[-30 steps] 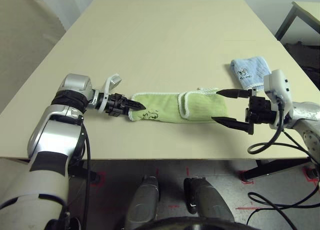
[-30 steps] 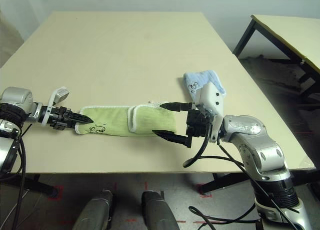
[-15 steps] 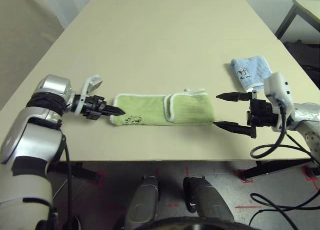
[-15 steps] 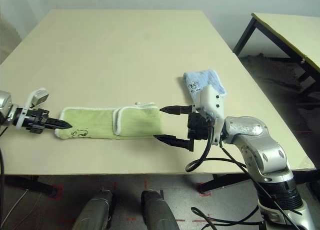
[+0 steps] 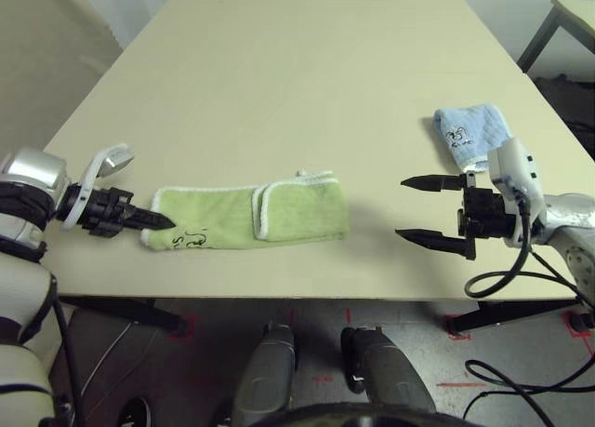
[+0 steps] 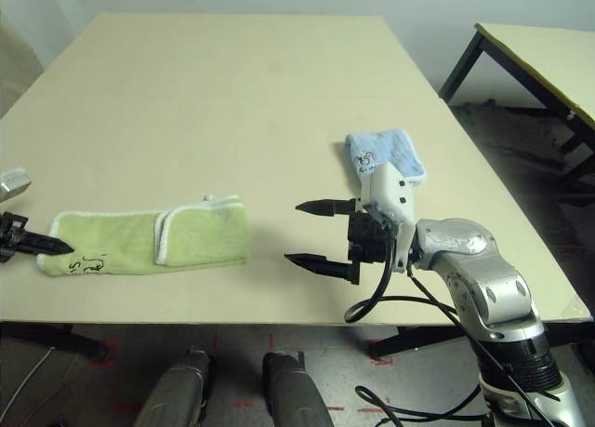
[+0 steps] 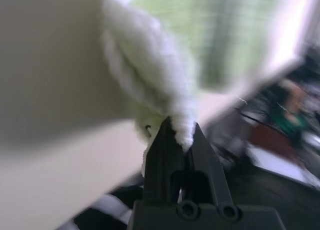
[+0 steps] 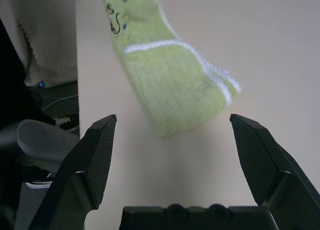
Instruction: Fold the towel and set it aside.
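The left gripper (image 5: 160, 221) pinches one end of the folded green towel (image 5: 249, 216), which lies along the table's (image 5: 307, 73) near edge toward its left corner. The right gripper (image 5: 416, 208) hovers apart from it, fingers spread wide, holding nothing.

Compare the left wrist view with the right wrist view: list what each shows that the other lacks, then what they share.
Left wrist view alone: the left pincer shut on the white-edged end of the green towel, seen close up.

Right wrist view alone: the right pincer open with nothing between its fingers, the towel's dark logo, and the white-edged fold across the cloth.

Both: the green towel lying on the light table, near the table's edge.
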`<move>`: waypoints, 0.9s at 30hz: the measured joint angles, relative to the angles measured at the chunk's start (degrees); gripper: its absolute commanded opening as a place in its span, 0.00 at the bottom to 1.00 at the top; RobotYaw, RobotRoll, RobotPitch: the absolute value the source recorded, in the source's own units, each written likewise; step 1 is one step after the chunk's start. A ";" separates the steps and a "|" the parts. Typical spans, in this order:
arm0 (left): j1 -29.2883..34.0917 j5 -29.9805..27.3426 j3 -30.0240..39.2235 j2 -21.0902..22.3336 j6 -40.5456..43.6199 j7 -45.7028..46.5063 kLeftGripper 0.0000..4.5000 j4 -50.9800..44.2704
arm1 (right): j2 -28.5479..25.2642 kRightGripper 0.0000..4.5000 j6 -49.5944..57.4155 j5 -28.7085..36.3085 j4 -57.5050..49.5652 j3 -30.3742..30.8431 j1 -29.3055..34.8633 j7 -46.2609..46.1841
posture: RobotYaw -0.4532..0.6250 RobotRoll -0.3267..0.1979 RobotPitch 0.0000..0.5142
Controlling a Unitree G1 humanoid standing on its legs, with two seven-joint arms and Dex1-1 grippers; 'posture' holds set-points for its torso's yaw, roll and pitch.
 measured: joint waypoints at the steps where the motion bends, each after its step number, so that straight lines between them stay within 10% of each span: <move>1: -0.17 -3.52 0.58 0.37 2.67 -0.08 0.01 -4.70 | 0.13 1.00 0.27 0.01 -0.40 0.33 0.08 -0.13 | 0.40 0.62 0.26; 12: -2.36 -24.91 2.98 -4.96 5.27 10.20 0.01 -12.73 | 0.32 1.00 0.98 0.30 -1.98 0.78 0.93 -1.61 | 0.38 0.62 0.26; 27: -1.75 -33.69 20.85 -23.28 5.26 52.12 0.01 1.04 | 1.14 1.00 2.15 1.25 -4.13 0.89 2.00 -4.24 | 0.37 0.62 0.27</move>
